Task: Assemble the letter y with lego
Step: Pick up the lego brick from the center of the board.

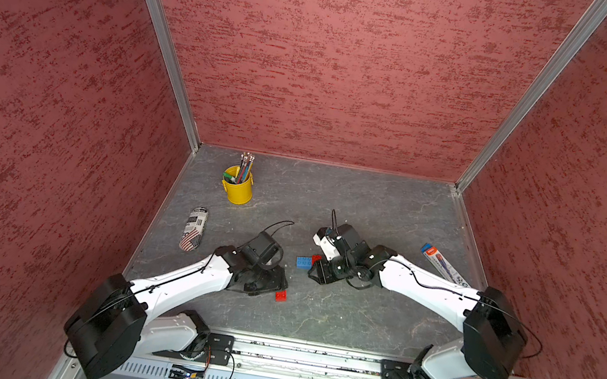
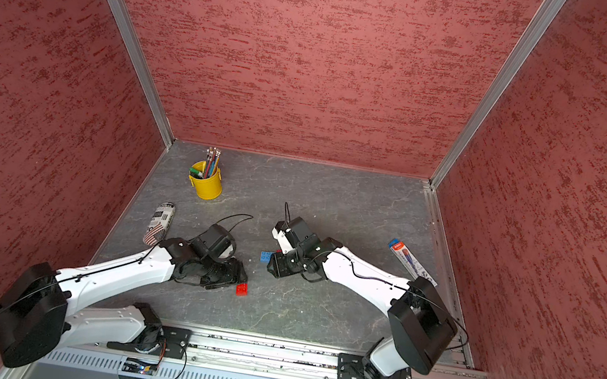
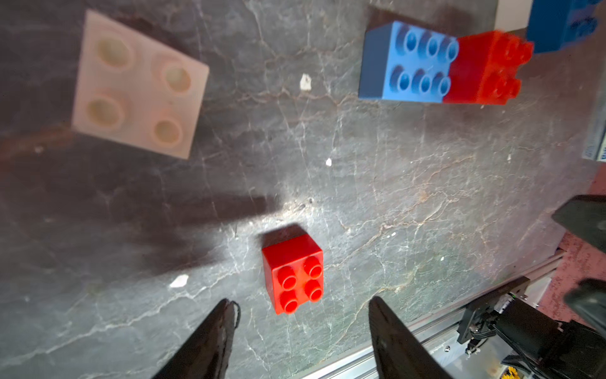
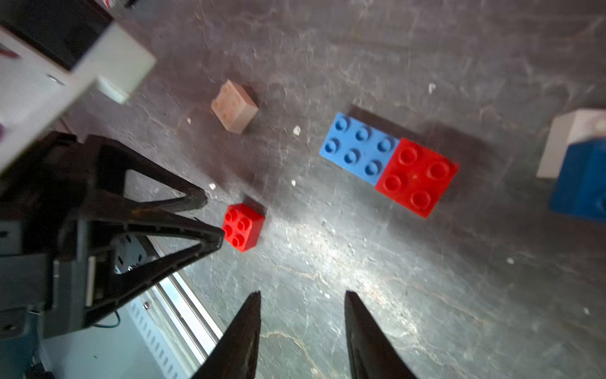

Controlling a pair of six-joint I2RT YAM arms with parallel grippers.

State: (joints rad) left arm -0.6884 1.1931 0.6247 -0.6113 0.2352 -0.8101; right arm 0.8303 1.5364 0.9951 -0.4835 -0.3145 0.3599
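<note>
A loose red square lego brick (image 3: 292, 274) lies studs up on the grey table, just beyond the fingertips of my open left gripper (image 3: 301, 300). In both top views that red brick (image 1: 281, 296) (image 2: 242, 289) sits at the left gripper's tip. A longer blue brick (image 4: 359, 147) has a second red square (image 4: 416, 175) joined on one end. A white square (image 4: 234, 106) lies apart. A blue square (image 4: 580, 180) stands against another white brick (image 4: 570, 137). My right gripper (image 4: 302, 293) hovers open over bare table near the blue brick (image 1: 303, 261). No letter y shape shows.
A yellow pencil cup (image 1: 237, 189) stands at the back left, with a patterned pouch (image 1: 193, 229) lying nearer the left wall. A blue pen package (image 1: 443, 264) lies by the right wall. The metal rail (image 1: 309, 356) runs along the table's front edge.
</note>
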